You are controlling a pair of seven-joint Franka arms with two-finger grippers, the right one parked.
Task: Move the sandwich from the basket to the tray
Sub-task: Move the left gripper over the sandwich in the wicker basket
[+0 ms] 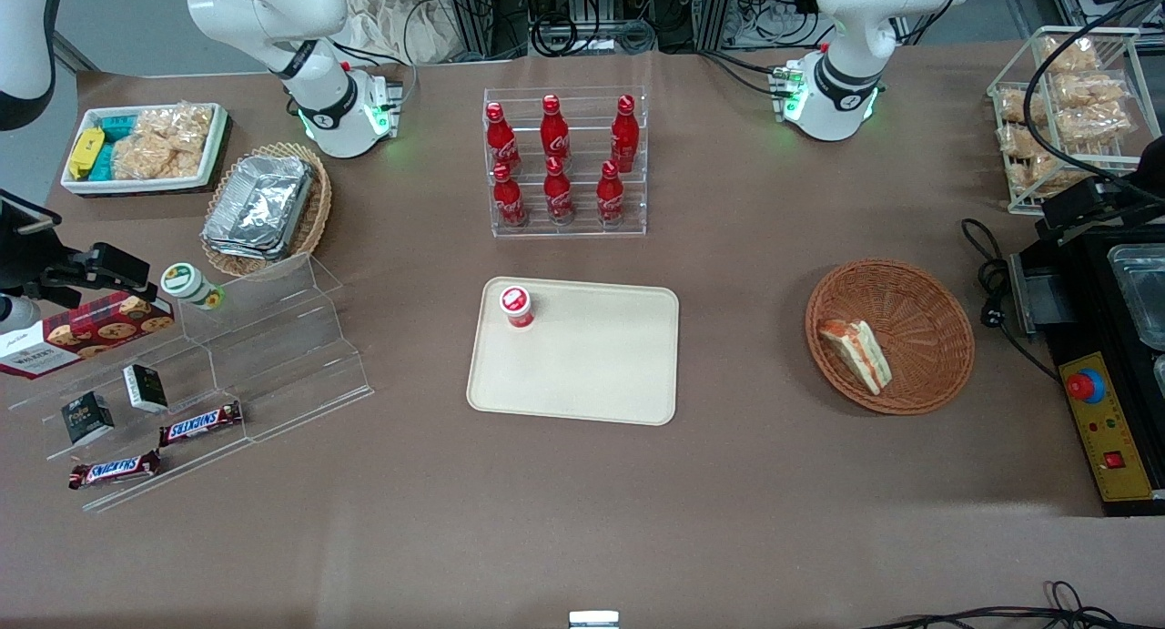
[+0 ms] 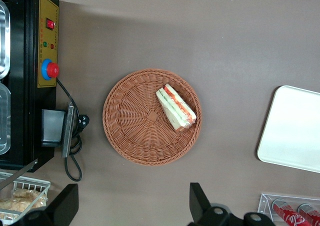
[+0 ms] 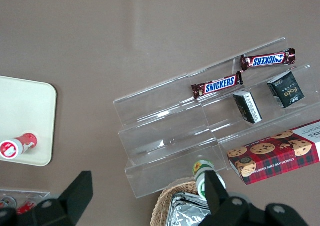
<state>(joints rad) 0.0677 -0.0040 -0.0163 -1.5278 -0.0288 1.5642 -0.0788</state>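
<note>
The sandwich [image 1: 856,352], a white-bread wedge with orange-red and green layers, lies in the round reddish-brown wicker basket [image 1: 919,301], on the side toward the tray. Both also show in the left wrist view, the sandwich [image 2: 176,107] in the basket [image 2: 132,118]. The beige tray [image 1: 592,365] lies mid-table, and its edge shows in the left wrist view [image 2: 292,136]. My left gripper [image 2: 133,190] is open and empty. It hangs high over bare table, a little farther from the front camera than the basket and well apart from it.
A small red-capped bottle [image 1: 516,306] stands on a tray corner. A rack of red cola bottles [image 1: 564,160] stands farther back. A black machine with a red button [image 1: 1097,401], its cable [image 1: 992,274] and a wire snack rack [image 1: 1065,110] flank the basket.
</note>
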